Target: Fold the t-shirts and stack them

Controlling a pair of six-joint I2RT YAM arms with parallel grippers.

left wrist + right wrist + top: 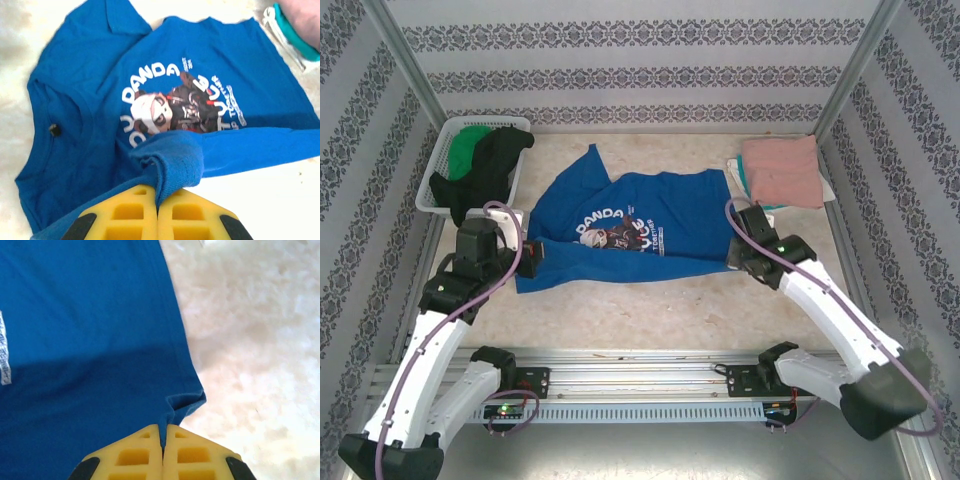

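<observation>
The royal-blue t-shirt (630, 225) lies spread across the middle of the table (670, 315), print side up and rumpled, with one sleeve pointing toward the far edge.

The left gripper (157, 194) sits at the shirt's near-left edge. Its yellow fingers are pressed together on a bunched fold of blue cloth, which is lifted slightly off the rest.

The right gripper (163, 429) sits at the near-right corner of the same shirt. Its fingers are closed tight on the hem, and the cloth puckers just above the pinch.

The salmon-pink t-shirt (780, 170) lies folded at the far right, well apart from the blue one, on top of teal and white cloth edges.

The white basket (432, 175) stands at the far left. The black t-shirt (485, 172) drapes over its rim, and the green t-shirt (470, 145) lies inside behind it.
</observation>
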